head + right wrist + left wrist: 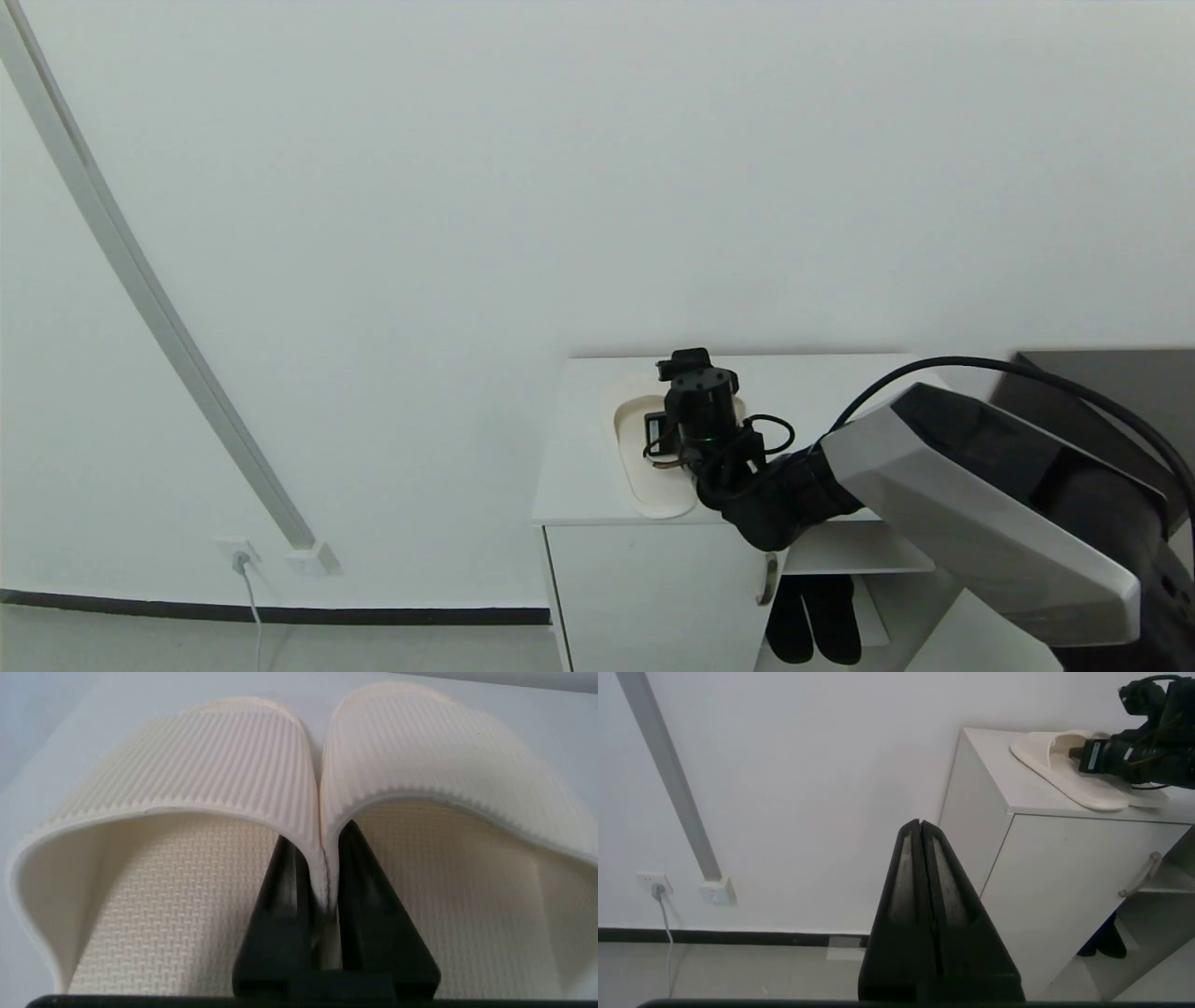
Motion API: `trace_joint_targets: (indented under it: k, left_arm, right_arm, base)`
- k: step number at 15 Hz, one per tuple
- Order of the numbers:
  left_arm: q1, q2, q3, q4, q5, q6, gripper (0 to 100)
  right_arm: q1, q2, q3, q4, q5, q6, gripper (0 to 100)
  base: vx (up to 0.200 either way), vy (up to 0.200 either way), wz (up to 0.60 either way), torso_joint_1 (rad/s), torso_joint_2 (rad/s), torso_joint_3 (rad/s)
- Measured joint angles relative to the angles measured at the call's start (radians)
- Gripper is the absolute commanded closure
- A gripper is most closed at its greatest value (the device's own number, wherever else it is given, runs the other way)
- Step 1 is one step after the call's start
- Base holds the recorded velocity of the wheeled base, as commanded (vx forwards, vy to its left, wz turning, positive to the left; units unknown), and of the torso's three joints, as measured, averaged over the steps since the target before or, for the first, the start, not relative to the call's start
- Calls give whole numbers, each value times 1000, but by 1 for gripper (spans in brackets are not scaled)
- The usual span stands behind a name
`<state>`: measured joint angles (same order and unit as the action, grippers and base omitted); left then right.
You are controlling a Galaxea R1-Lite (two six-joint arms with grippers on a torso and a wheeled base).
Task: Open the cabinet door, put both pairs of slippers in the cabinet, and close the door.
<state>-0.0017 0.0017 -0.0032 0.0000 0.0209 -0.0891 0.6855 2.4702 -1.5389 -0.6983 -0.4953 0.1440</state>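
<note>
Cream ribbed slippers, pair side by side on top of white cabinet. Right gripper directly over them, one finger inside each slipper, pinching the two touching inner walls. Black slippers lower down, below that gripper, on a shelf in the open compartment. Left gripper fingers pressed together, empty, off to the cabinet's side.

The cream slippers (ribbed straps, side by side, touching) lie on top of the white cabinet; the black slippers sit inside on a lower shelf.
</note>
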Motion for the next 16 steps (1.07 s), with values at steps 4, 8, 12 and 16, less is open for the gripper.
trace_joint_targets:
  k: [4, 8, 12, 16]
  left_arm:
    - [0, 0, 0, 0, 0, 0, 100]
    - [0, 0, 0, 0, 0, 0, 100]
    - [0, 0, 0, 0, 0, -1, 100]
    - [0, 0, 0, 0, 1, -2, 100]
  right_arm:
    - [11, -53, 69, -12, 17, -8, 100]
    - [25, -190, 357, -234, 108, -84, 100]
    - [29, -391, 714, -394, 224, -120, 100]
    - [60, -598, 968, -425, 321, -118, 100]
  base:
    - [0, 0, 0, 0, 0, 0]
    - [0, 0, 0, 0, 0, 0]
    - [0, 0, 0, 0, 0, 0]
    - [0, 0, 0, 0, 0, 0]
